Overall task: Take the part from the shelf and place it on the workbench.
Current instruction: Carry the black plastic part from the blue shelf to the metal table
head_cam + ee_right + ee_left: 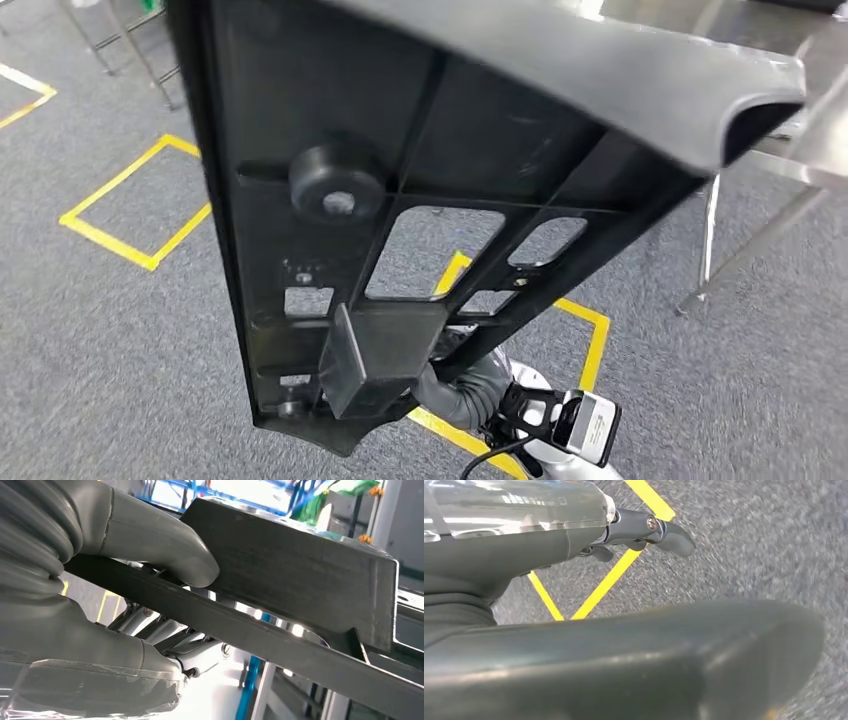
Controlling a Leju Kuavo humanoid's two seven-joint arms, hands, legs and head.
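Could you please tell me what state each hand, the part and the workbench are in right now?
Black part: lifted off the floor, held up close to the head camera.
Right hand: grips the part, thumb pressed on one face, fingers behind.
Left hand: over the carpet beside the part's edge; it is not holding the part.
Metal workbench: ahead on the right, part not yet on it.

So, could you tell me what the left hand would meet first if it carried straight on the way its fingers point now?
Probably just the grey carpet. In the left wrist view the left hand points out over carpet with yellow tape, and nothing stands ahead of it. Depth is unclear.
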